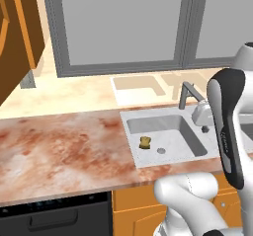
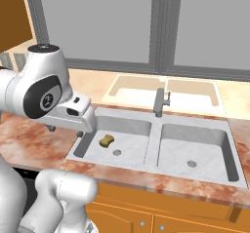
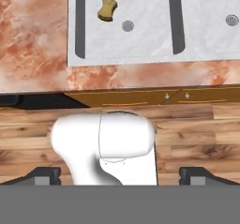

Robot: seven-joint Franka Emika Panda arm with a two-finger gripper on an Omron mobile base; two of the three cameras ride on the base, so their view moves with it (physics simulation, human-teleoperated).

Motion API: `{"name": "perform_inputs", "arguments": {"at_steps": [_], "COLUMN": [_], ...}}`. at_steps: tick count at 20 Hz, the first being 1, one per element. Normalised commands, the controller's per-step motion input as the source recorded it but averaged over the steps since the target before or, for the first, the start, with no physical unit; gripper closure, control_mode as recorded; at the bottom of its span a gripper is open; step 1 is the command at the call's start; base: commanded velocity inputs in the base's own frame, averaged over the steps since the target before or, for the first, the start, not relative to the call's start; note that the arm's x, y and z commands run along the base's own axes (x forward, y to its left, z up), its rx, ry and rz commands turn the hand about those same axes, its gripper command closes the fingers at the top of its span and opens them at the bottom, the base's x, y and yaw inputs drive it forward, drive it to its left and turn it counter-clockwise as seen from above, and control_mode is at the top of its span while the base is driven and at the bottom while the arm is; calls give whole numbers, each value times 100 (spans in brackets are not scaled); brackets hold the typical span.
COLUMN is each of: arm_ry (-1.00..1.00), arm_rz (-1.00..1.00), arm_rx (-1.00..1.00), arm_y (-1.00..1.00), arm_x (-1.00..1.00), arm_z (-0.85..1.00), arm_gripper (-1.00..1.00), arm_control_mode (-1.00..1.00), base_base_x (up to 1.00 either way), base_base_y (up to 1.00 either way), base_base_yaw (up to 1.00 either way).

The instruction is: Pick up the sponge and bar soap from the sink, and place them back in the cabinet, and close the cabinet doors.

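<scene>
The mustard yellow-brown sponge (image 1: 145, 142) (image 2: 106, 141) (image 3: 107, 9) lies on the floor of the sink's left basin (image 2: 129, 129), close to its round drain (image 3: 128, 26). The bar soap is out of view. My gripper (image 3: 122, 175) (image 2: 65, 129) hangs high over the counter's front edge, nearer me than the sponge and well above it. It is open, its fingertips (image 3: 47, 174) far apart with nothing between them. An orange-brown cabinet door (image 1: 17, 32) stands open at the upper left.
A grey faucet (image 2: 160, 102) rises behind the divider between the two basins. The right basin (image 2: 195, 151) holds only its drain. Marbled reddish counter (image 1: 59, 146) stretches left of the sink, above a dark dishwasher (image 1: 54, 215). Orange drawer fronts (image 3: 140, 96) sit below the sink.
</scene>
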Motion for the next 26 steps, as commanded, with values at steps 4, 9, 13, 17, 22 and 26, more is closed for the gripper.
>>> {"name": "perform_inputs", "arguments": {"at_steps": [4,9,13,17,22,26], "arm_ry": [0,0,0,0,0,0], "arm_rz": [0,0,0,0,0,0], "arm_rx": [0,0,0,0,0,0], "arm_y": [10,14,12,6,0,0], "arm_x": [12,21,29,30,34,40], "arm_z": [-20,-22,-20,-19,-10,-13], "arm_gripper": [-100,-100,-100,-100,-100,-100], "arm_control_mode": [-100,-100,-100,-100,-100,-100], "base_base_x": [0,0,0,0,0,0], "base_base_y": [0,0,0,0,0,0], "base_base_yaw": [0,0,0,0,0,0]}}
